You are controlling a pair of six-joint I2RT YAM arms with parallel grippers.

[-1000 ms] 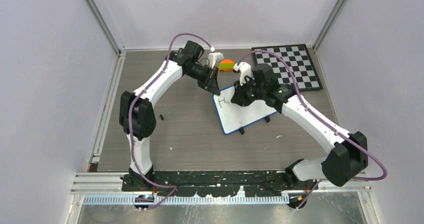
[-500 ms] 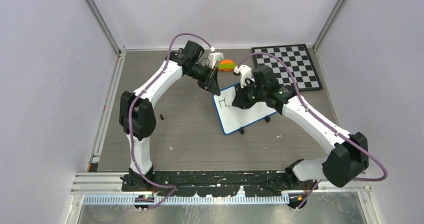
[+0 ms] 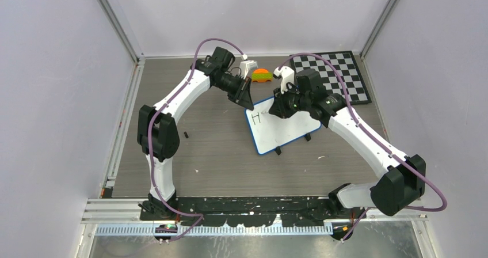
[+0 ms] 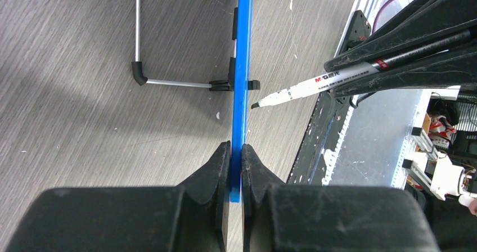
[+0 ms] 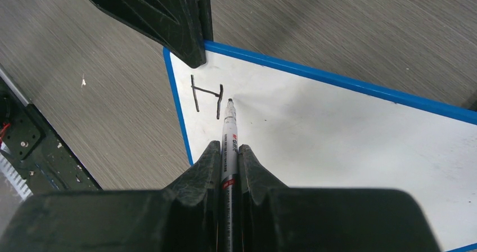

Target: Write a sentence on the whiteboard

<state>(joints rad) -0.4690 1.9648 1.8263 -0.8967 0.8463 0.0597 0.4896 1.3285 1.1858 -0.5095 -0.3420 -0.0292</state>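
Note:
The whiteboard (image 3: 282, 128), white with a blue rim, stands tilted on black feet mid-table. A black letter H (image 5: 206, 99) is written near its upper left corner. My left gripper (image 3: 250, 103) is shut on the board's blue rim (image 4: 241, 83) at that corner; the left wrist view shows the rim edge-on between the jaws. My right gripper (image 3: 276, 112) is shut on a white marker (image 5: 228, 145), uncapped, its black tip just right of the H, at or just above the white surface. The marker also shows in the left wrist view (image 4: 315, 86).
A black-and-white checkered board (image 3: 334, 76) lies at the back right. An orange and green object (image 3: 260, 75) sits behind the whiteboard. A small black object (image 3: 186, 134) lies on the table at left. The board's wire stand (image 4: 140, 66) is behind it.
The right gripper has moved up a little with the marker. The H, half drawn a second ago, now stands whole. The left arm has not moved.

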